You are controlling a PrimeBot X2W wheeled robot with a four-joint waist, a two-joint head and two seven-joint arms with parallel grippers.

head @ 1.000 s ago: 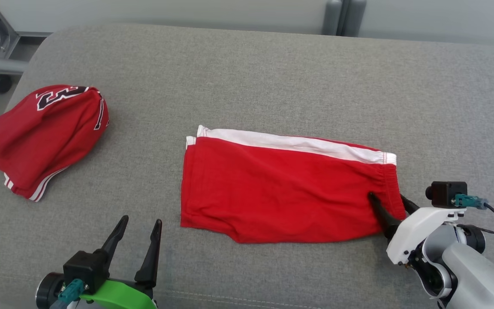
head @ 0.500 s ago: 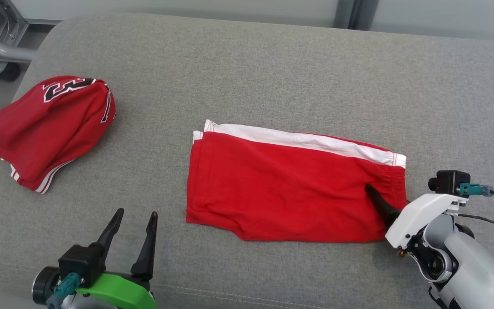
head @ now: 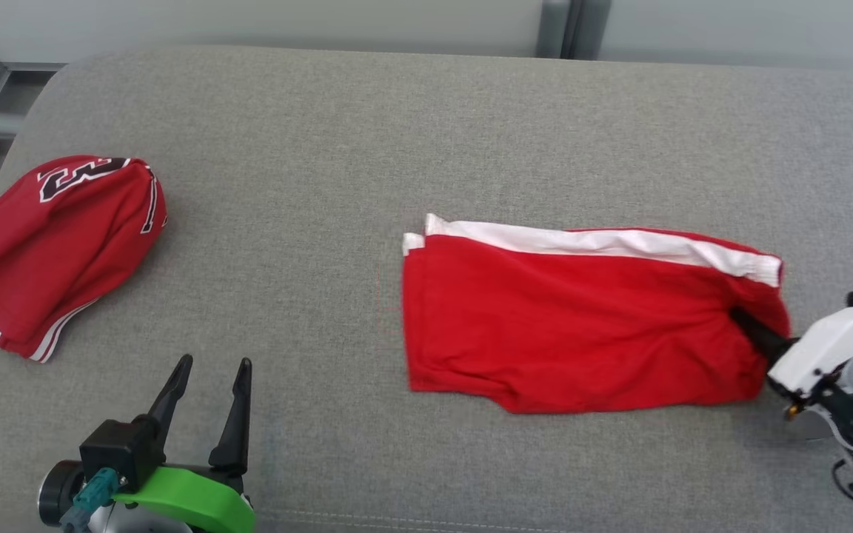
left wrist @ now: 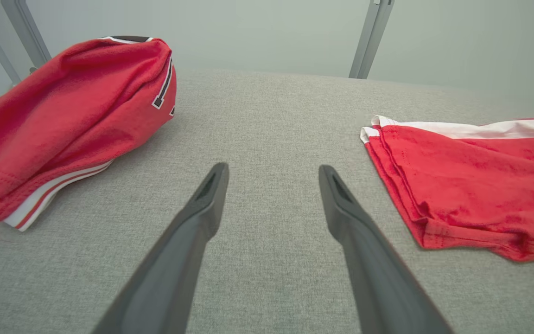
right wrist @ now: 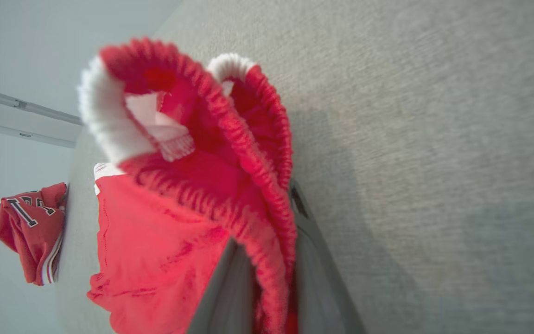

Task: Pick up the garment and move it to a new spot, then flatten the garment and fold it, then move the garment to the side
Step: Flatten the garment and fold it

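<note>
Red shorts (head: 582,326) lay flat on the grey fabric surface (head: 397,133), and the right gripper (head: 743,324) was in at the waistband end, one dark finger on top. The left gripper (head: 215,363) hovered spread wide, with a red jersey (head: 49,244) bunched far left.

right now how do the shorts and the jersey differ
The shorts lie mostly flat; the jersey sits in a rounded heap. The shorts carry a plain white side stripe; the jersey shows black-and-white lettering. The right tool pinches the shorts' waistband; nothing touches the jersey. Both are red, on the grey cushion.
</note>
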